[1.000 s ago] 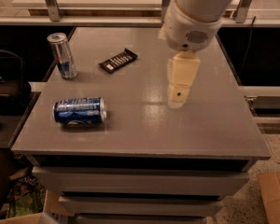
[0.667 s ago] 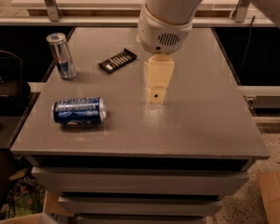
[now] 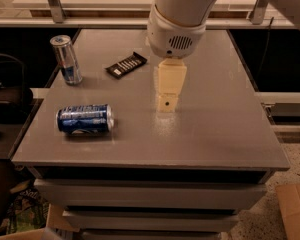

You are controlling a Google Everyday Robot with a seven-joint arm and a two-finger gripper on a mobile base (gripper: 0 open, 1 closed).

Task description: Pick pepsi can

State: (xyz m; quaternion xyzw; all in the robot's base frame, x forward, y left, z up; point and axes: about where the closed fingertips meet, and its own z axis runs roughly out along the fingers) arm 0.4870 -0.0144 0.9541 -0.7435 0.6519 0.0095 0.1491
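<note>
Cream-coloured and blocky, the gripper hangs tip-down over the middle of the grey table, though whether its lower end touches the surface cannot be told. Seen from this angle it reads as one solid piece, so whether it is spread or closed cannot be told; nothing is in its grasp. Above it sits the round white wrist housing with a small vent grille facing the camera, and the thick white arm rises from there out of the top of the view, leaning slightly toward the right.

Left of the gripper and nearer the front edge, well apart from it, the pepsi can lies on its side on the table. Its long axis runs left to right, roughly parallel to the table's front edge, with one silver end toward the gripper and the other toward the table's left edge. Its dark blue side with pale print faces up and toward the camera.

Farther back on the left a slim silver-and-blue can stands upright. Between it and the arm lies a dark flat wrapper, set at an angle. A cardboard box shows on the floor at lower right.
</note>
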